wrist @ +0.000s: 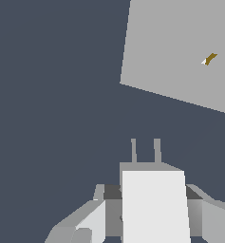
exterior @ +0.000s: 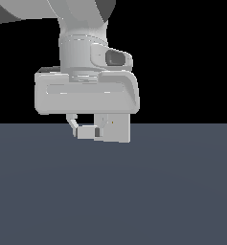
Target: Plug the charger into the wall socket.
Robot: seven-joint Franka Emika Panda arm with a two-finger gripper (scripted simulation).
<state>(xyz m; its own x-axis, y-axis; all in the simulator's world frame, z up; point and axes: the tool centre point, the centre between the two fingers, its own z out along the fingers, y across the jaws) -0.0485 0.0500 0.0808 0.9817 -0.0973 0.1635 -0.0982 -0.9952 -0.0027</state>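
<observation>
My gripper (exterior: 86, 130) is shut on the charger (exterior: 86, 131), a small white-grey cube held just above the dark floor. In the wrist view the charger (wrist: 154, 206) sits between my fingers (wrist: 88, 223), and its two thin prongs (wrist: 145, 151) point away from the gripper (wrist: 148, 192). The wall socket (exterior: 119, 128) is a pale-grey square plate that stands upright right beside the fingers on the exterior view's right. In the wrist view the socket (wrist: 175, 47) lies ahead and off to one side of the prongs. Its yellowish marks (wrist: 210, 59) are near the frame edge. Prongs and plate are apart.
A flat dark blue-grey floor (exterior: 113, 191) spreads under everything. The arm's white hand body (exterior: 86, 91) hangs over the charger and hides part of the plate. Nothing else shows.
</observation>
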